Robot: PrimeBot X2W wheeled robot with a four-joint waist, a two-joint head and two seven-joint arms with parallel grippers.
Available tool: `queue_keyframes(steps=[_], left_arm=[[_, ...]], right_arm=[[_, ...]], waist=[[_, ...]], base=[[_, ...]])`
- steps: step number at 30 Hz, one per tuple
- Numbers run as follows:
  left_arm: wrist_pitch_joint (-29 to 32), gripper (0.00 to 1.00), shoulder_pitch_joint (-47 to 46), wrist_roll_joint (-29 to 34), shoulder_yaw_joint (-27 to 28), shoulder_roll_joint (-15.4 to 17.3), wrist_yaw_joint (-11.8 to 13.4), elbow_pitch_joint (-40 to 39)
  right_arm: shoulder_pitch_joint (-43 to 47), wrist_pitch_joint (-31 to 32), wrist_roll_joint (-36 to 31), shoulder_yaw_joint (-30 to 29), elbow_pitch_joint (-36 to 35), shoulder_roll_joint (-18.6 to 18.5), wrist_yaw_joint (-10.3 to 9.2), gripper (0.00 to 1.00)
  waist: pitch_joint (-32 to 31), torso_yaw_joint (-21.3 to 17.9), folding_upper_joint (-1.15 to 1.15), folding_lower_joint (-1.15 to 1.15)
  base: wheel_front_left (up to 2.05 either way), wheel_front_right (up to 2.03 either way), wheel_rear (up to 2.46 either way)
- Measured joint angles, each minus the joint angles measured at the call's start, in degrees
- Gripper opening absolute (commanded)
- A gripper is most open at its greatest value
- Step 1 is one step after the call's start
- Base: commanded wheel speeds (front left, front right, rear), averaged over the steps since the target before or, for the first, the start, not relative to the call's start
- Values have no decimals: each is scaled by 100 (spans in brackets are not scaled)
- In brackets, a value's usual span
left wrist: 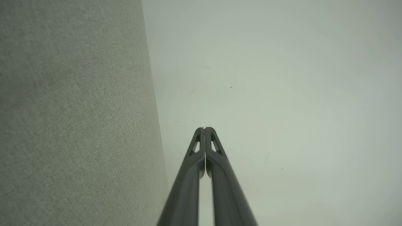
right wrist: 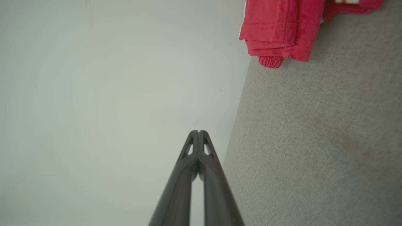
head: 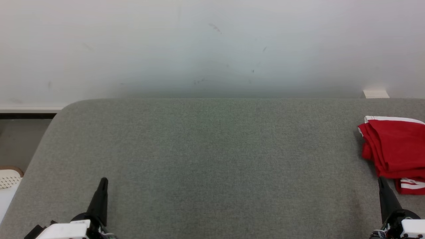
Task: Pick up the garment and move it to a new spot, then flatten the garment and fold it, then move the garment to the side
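Left pincer point(head: 103, 182) and right pincer point(head: 381, 180) are closed, empty. Folded red white-striped garment point(head: 396, 149) lies on grey fabric table point(head: 212, 159).

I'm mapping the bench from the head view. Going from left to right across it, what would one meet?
White perforated object → left tool → red garment.

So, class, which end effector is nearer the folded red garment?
Right. The right end effector sits close by the near edge of the red garment; the left end effector lies far off across the grey surface, on the opposite side.
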Motion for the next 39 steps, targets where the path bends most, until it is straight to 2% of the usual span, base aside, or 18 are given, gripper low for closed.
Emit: queue_keyframes(steps=[39], left_arm=[[0,0,-1,0,0,0,0,-1]], right_arm=[[-2,2,-1,-13,1,8,0,0]], waist=[[0,0,0,0]], base=[[0,0,0]])
